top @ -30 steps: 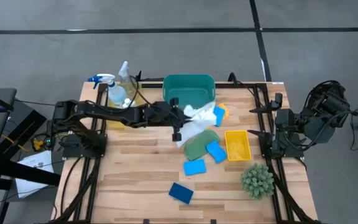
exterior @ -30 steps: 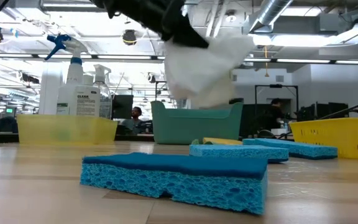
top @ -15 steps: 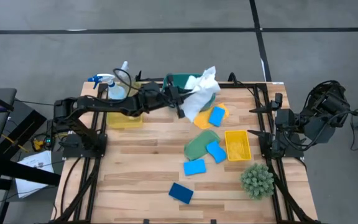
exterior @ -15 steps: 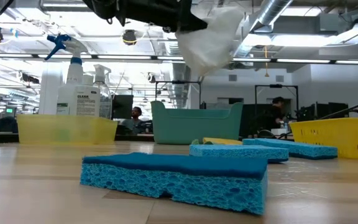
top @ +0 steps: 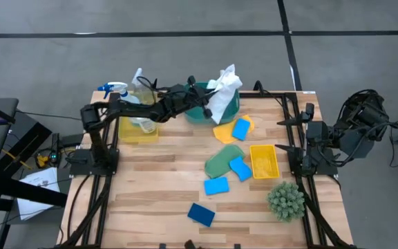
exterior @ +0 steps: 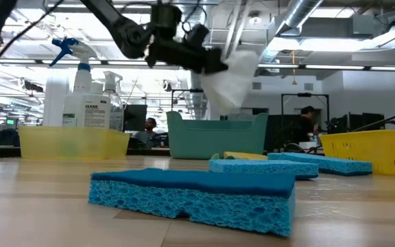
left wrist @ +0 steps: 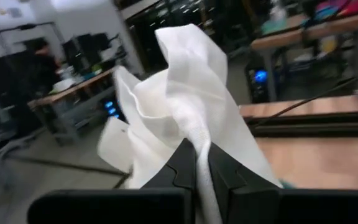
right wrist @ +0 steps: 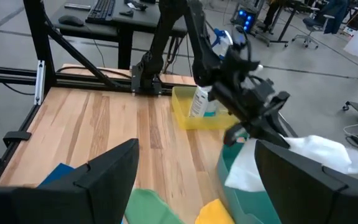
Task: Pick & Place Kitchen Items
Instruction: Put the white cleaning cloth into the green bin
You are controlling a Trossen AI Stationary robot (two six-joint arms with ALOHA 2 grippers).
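A white cloth [top: 224, 90] is pinched over the teal basin [top: 228, 111] by the left gripper [top: 204, 105]; sponges [top: 216, 185] remain unplaced, the right gripper [right wrist: 194, 163] spread idle.

teal basin [top: 232, 111] partly hidden by white cloth [top: 224, 93] (interior unseen), bottle label's small print unreadable

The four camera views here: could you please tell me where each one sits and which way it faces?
High: overhead, angled down; both arms, left hand holding white cloth over teal basin.
Low: tabletop height, level across a dark-blue sponge.
Left wrist: past shut fingers gripping the cloth.
Right wrist: between open fingers, toward the left arm.
All four share the cloth.
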